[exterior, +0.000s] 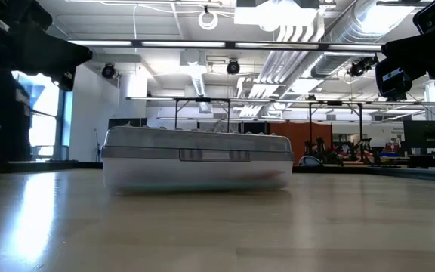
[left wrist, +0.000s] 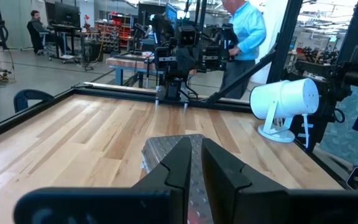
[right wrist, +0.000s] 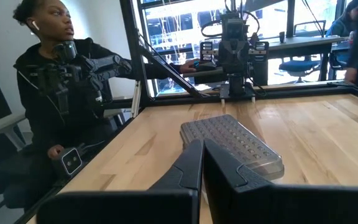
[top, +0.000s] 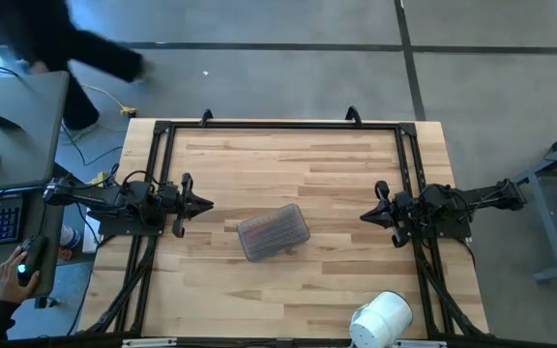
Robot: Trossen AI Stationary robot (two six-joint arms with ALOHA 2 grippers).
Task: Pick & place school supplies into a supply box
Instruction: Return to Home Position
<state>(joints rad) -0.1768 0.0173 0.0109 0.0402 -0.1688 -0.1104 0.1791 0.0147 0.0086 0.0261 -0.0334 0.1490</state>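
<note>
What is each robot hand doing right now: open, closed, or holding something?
Left hand: slightly open, holding nothing.
Right hand: closed, holding nothing.

overhead looks straight down; low view sits at tabletop; 2 wrist views share the supply box.

There is one desk, one supply box and one fat white roll. There is one left claw and one right claw, so two claws. The pens inside cannot be counted

Clear plastic supply box, ribbed lid.
</note>
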